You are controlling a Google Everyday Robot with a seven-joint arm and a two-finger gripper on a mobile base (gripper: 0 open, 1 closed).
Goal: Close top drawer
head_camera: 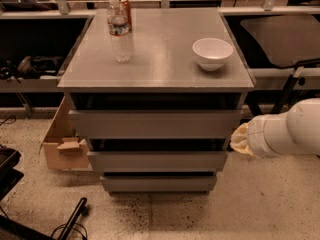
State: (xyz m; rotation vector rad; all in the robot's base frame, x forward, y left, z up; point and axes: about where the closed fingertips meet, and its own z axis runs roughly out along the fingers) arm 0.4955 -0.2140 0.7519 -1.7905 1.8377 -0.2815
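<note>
The top drawer [155,124] is the widest grey front, right under the grey cabinet top [160,69]. It stands out a little, with a dark gap above it. Below it are the narrower middle front [157,160] and the narrowest bottom front [159,183], both stepped further back. My gripper [239,140], pale yellow at the end of the white arm [287,130], is at the right end of the top drawer's front, level with its lower edge and just beside the cabinet's right side.
A water bottle [120,33] with a can behind it and a white bowl [212,53] stand on the cabinet top. An open cardboard box [62,144] sits on the floor at the left. Black cables [70,221] lie bottom left. A dark table [280,39] stands at the right.
</note>
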